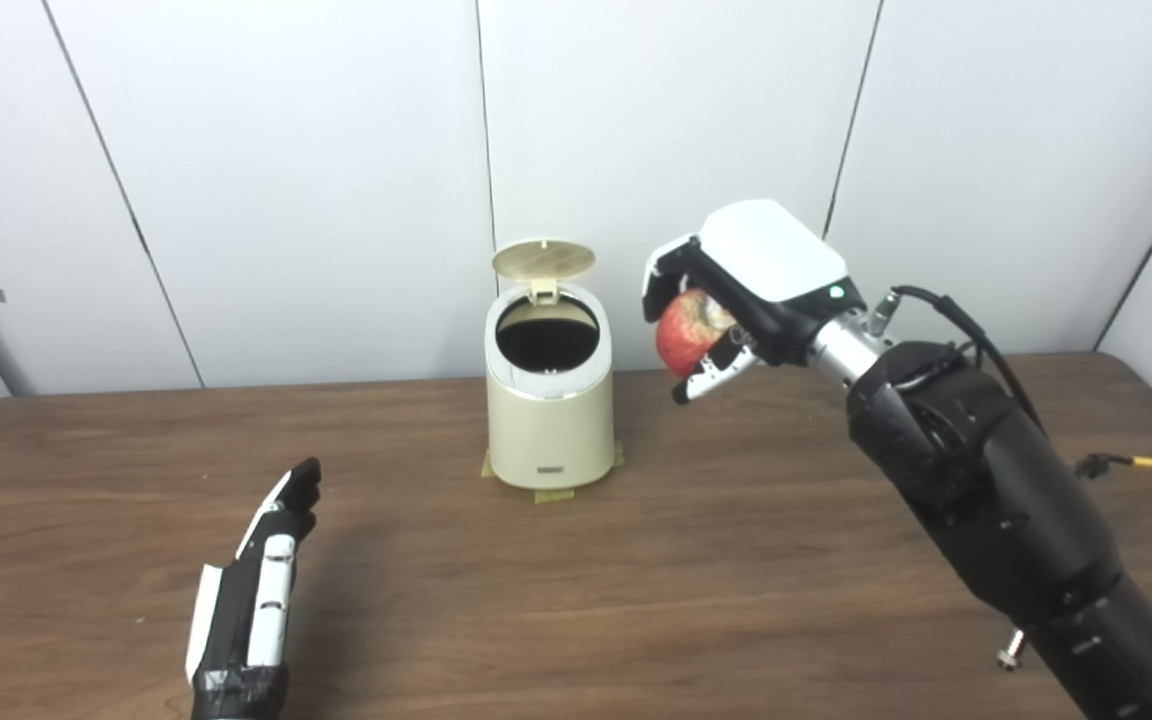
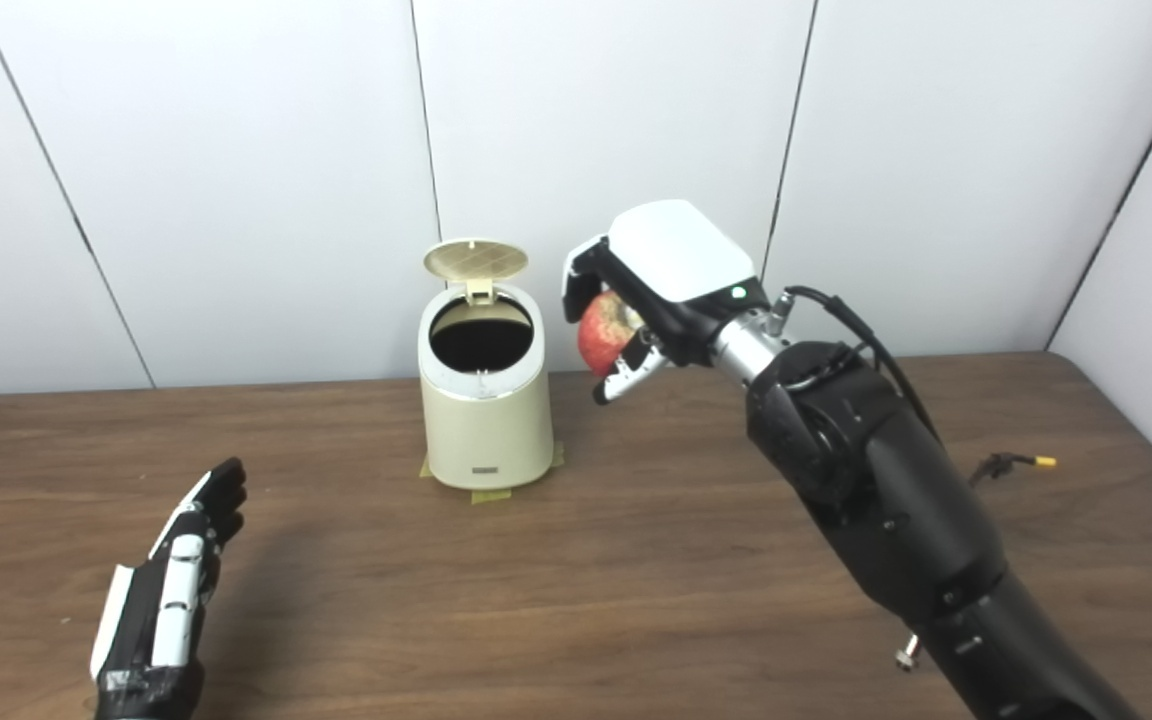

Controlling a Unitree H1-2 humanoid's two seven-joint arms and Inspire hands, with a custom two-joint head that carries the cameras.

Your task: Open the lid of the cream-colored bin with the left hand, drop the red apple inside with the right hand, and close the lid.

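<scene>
Nearest the camera in the left eye view, at the lower left of the frame, the left hand (image 1: pixel 254 590) is seen well above the surface (image 1: pixel 636 600), fingers straight and close together, nothing held. It appears to be parked clear of the bin so the path is kept free. At centre frame the cream-colored bin (image 1: pixel 549 420) stands upright on tape tabs, its long axis vertical and its dark mouth turned upward toward the camera. The lid (image 1: pixel 543 258) is raised at the back of the rim, so the opening step is judged done. Right of the bin, at about mouth height and apart from it, the red apple (image 1: pixel 688 330) is clamped in the right hand (image 1: pixel 726 310), palm turned leftward toward the opening.

In the right eye view the same layout is shown: the apple (image 2: pixel 608 330) is held beside the bin (image 2: pixel 486 415), not yet above the mouth. A leftward carry is judged necessary before release.
</scene>
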